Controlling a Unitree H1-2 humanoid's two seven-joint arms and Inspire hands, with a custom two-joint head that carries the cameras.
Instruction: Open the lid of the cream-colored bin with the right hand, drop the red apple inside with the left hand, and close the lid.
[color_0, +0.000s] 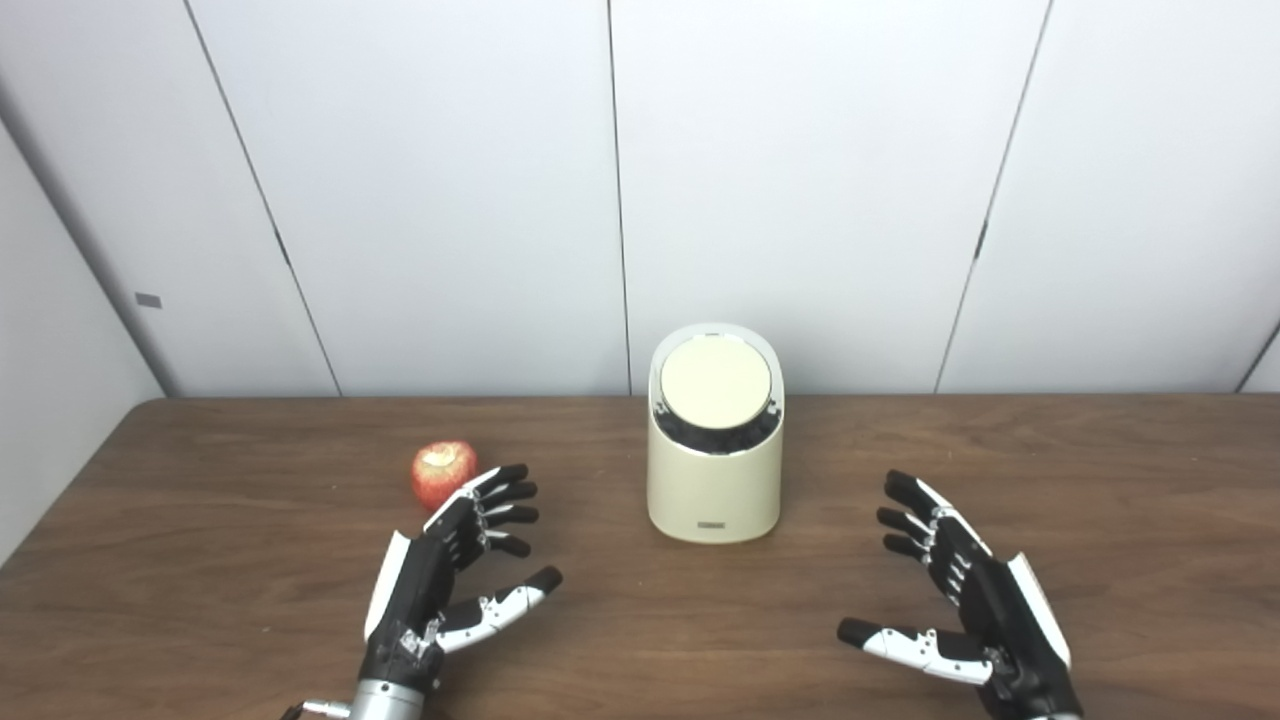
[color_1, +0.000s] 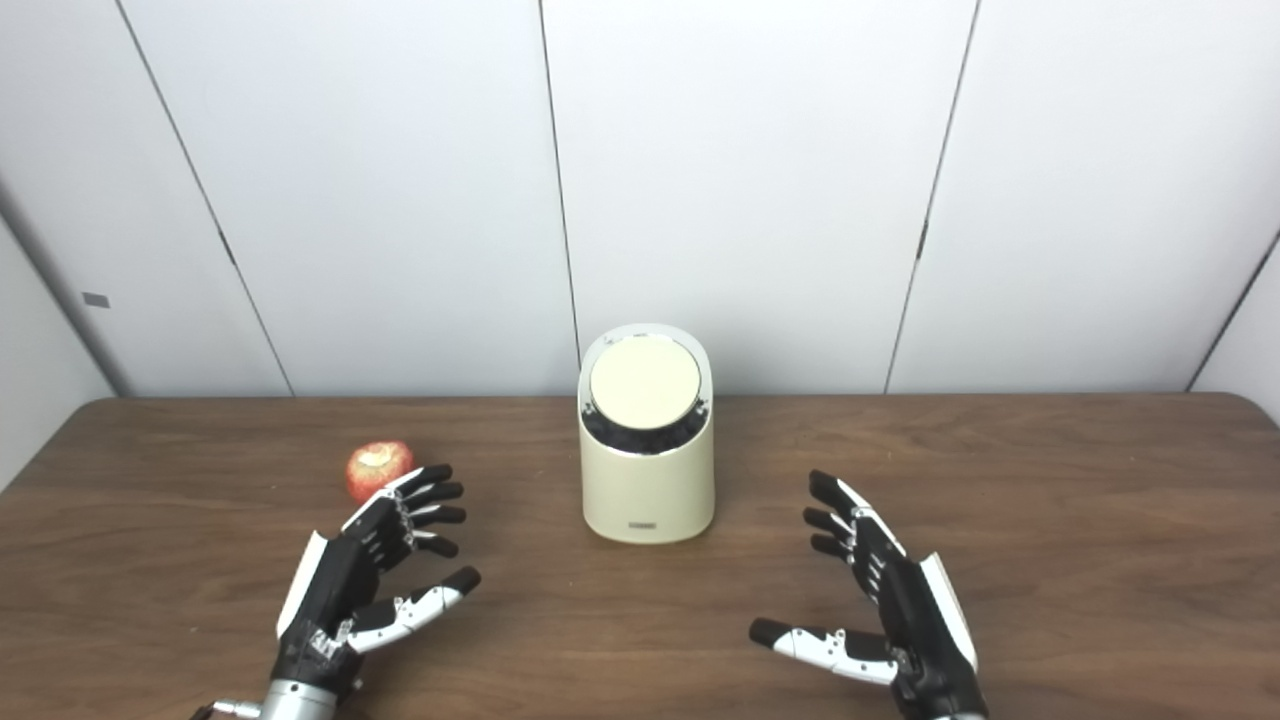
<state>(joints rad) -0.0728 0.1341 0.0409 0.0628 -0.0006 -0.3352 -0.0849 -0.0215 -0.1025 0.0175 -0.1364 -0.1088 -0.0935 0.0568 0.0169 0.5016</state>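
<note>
The cream-colored bin (color_0: 714, 480) stands upright in the middle of the brown table, its round lid (color_0: 715, 381) shut on top. The red apple (color_0: 442, 474) rests on the table left of the bin. My left hand (color_0: 455, 570) is open and empty just in front of and to the right of the apple, fingertips close beside it. My right hand (color_0: 960, 600) is open and empty, to the right of the bin and nearer me, apart from it.
The wooden table (color_0: 200, 560) reaches back to a white panelled wall (color_0: 450, 200). Its left edge runs diagonally at the far left. Nothing else stands on it.
</note>
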